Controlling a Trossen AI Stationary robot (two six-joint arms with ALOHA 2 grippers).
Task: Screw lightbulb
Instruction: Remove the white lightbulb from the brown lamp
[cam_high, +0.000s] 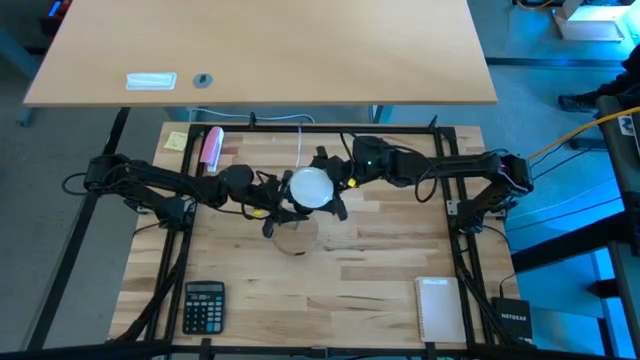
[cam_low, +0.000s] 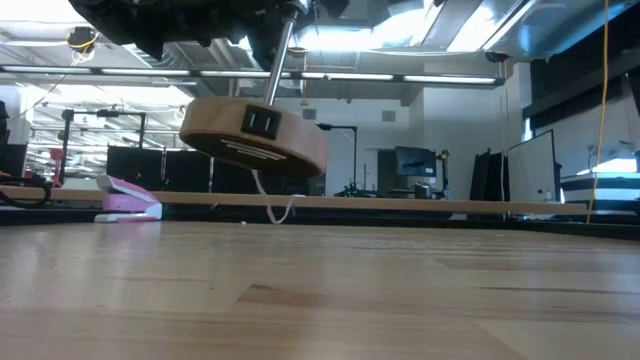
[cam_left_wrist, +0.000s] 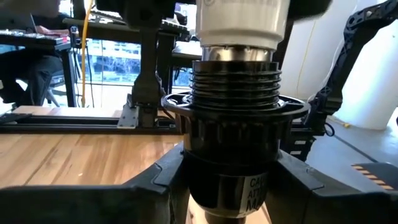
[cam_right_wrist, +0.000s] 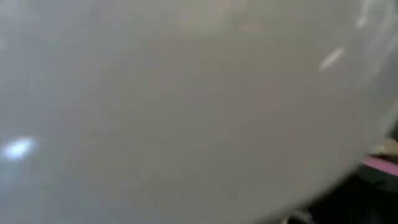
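The white globe lightbulb (cam_high: 310, 187) hides the black ribbed socket (cam_left_wrist: 233, 134), its metal threads partly in. The left gripper (cam_left_wrist: 233, 186) clamps the socket, wooden disc (cam_low: 255, 135) lifted off the bench (cam_low: 320, 290). The right gripper (cam_high: 330, 185) is open.

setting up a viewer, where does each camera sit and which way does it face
High: overhead, facing down; both arms meet at the bulb.
Low: table height, facing the room; wooden base hangs tilted, arms above.
Left wrist: facing the socket between its fingers.
Right wrist: filled by the bulb.
Shared: high and left wrist show the bulb.
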